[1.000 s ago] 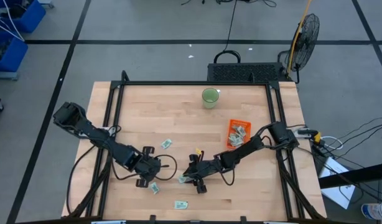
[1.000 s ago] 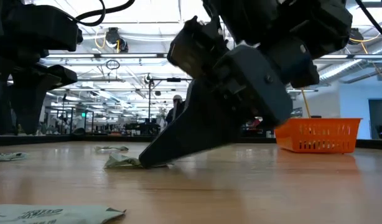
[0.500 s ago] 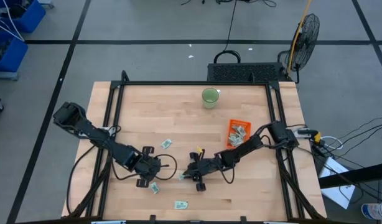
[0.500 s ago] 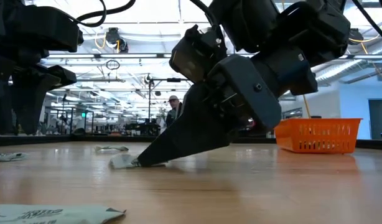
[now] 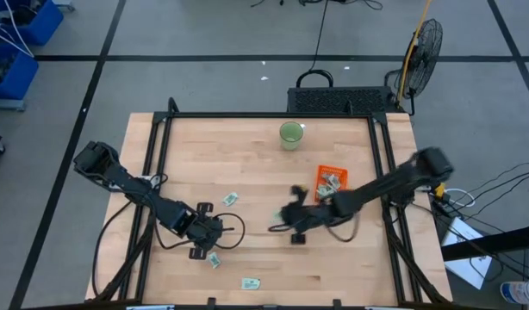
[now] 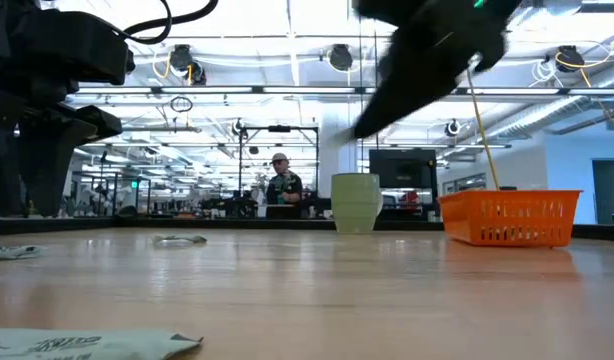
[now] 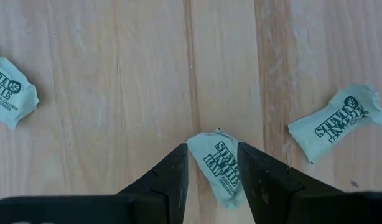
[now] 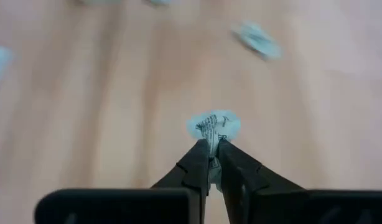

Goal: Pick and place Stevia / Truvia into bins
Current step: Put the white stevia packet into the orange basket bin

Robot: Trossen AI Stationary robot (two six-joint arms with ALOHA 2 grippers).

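Observation:
Pale green Stevia sachets lie flat on the wooden table: one (image 5: pixel 230 199) mid-table, one (image 5: pixel 214 260) and one (image 5: pixel 250 282) near the front edge. My left gripper (image 7: pixel 213 155) stands low and open at the front left. Its fingers are on either side of a sachet (image 7: pixel 219 171) that lies flat on the wood; I cannot tell whether they touch it. My right gripper (image 8: pixel 210 146), blurred in the high view (image 5: pixel 283 217), is raised above the table centre and shut on one sachet (image 8: pixel 213 126). The orange bin (image 5: pixel 329 182) holds a few sachets. My right gripper pinches one end of the sachet (image 8: pixel 211 138) between its two fingertips. The rest of the sachet sticks out beyond the tips. It is lifted clear of the table.
A round green cup (image 5: pixel 291 135) stands at the far middle of the table. In the left wrist view two more sachets (image 7: pixel 10 90) (image 7: pixel 337 121) lie either side of the left gripper. A person (image 6: pixel 283 180) shows in the room beyond the table.
My right gripper has shut on a sachet that lay on the table near the front middle. It has risen quickly with the sachet and swung toward the far right, toward the orange bin. The sachet is now lifted clear.

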